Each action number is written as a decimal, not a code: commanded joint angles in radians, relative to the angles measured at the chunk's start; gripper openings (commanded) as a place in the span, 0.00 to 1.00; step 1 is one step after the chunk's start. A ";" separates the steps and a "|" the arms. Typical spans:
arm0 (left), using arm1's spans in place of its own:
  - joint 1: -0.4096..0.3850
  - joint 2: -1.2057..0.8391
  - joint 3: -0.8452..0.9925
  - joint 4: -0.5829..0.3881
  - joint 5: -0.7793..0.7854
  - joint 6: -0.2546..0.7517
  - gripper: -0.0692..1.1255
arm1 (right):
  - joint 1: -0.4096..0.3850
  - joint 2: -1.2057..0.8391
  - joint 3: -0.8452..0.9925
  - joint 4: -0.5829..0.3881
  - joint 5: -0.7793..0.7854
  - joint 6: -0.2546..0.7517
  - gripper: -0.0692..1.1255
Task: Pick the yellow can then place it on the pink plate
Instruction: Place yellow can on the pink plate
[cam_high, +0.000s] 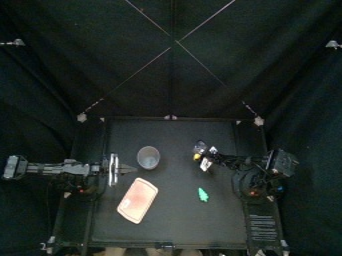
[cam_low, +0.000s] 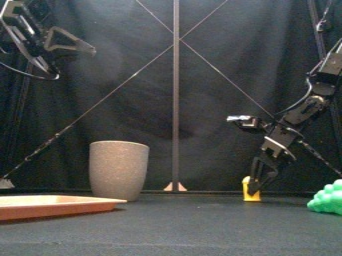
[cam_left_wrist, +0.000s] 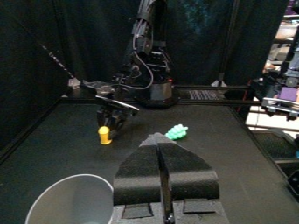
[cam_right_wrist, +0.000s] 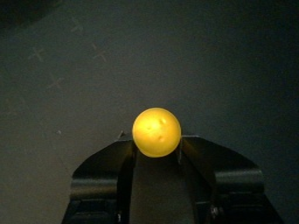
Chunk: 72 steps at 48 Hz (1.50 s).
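Right gripper pinches the yellow can, which stands on the table at lower right in the front view. Pink plate lies lower left of centre, well apart. Left gripper rests at left, jaws pressed together.

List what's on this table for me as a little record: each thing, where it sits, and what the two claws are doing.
Yellow can: upright on the table, right of middle
Right claw: closed on the can
Pink plate: front left, nothing on it
Grey cup: behind the plate
Green toy: front right
Left claw: shut, raised at the left side
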 joint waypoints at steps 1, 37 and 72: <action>0.002 0.005 -0.012 0.000 -0.008 0.002 0.05 | 0.000 -0.012 -0.017 0.000 -0.003 0.000 0.61; 0.028 0.005 -0.008 -0.002 -0.008 0.002 0.05 | 0.405 0.017 -0.282 0.011 0.005 0.002 0.60; 0.103 0.005 0.000 -0.028 -0.003 0.002 0.05 | 0.561 0.499 -0.890 -0.020 0.144 0.000 0.60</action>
